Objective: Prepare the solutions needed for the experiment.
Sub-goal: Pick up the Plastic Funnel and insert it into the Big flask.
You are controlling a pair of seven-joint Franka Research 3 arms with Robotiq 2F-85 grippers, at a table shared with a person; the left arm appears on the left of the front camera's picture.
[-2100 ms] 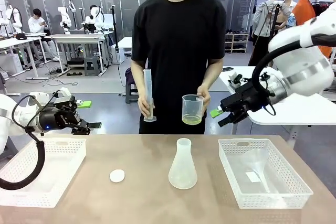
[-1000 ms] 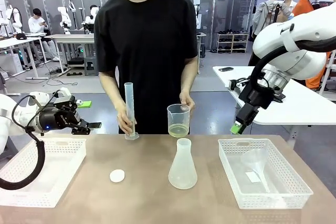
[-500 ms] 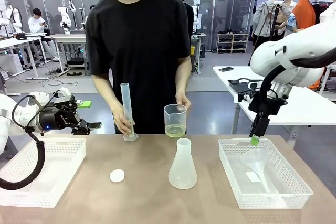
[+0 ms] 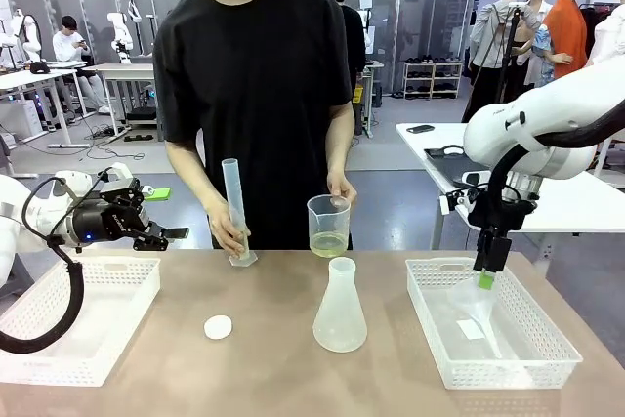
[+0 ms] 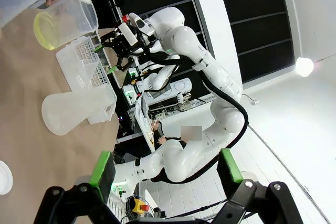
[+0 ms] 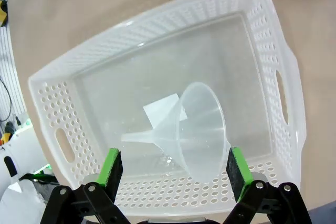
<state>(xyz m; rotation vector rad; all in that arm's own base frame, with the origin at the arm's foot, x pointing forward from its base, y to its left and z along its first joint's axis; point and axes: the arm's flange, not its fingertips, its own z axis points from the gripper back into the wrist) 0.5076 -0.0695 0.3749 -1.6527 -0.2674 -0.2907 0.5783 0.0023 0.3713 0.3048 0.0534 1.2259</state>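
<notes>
White mesh basket, right (image 4: 508, 373): holds a clear plastic funnel (image 6: 202, 129) lying on its side over a slip of paper.
Risk, funnel: thin, tapered wall. Pads closing on the cone could squeeze it out sideways or dent it; too deep a descent could snag the mesh.
Right gripper (image 6: 173, 169): points straight down into the basket, jaws spread wide either side of the funnel mouth, nothing touched.
Mid-table: clear conical plastic flask (image 4: 340, 314) upright; small white round cap (image 4: 218, 327) well apart from it.
Left gripper (image 5: 166, 167): jaws spread, empty, held level above the left white mesh basket (image 4: 59, 363).
Far edge: pale yellow solution (image 4: 328, 244), a shallow layer in a clear plastic beaker (image 4: 328, 217) held in the person's hand (image 4: 342, 187) just behind the flask; other hand (image 4: 228, 233) holds a tall clear graduated cylinder (image 4: 234, 202).
Risk, pour: narrow flask neck, so a pour without the funnel likely spills.
</notes>
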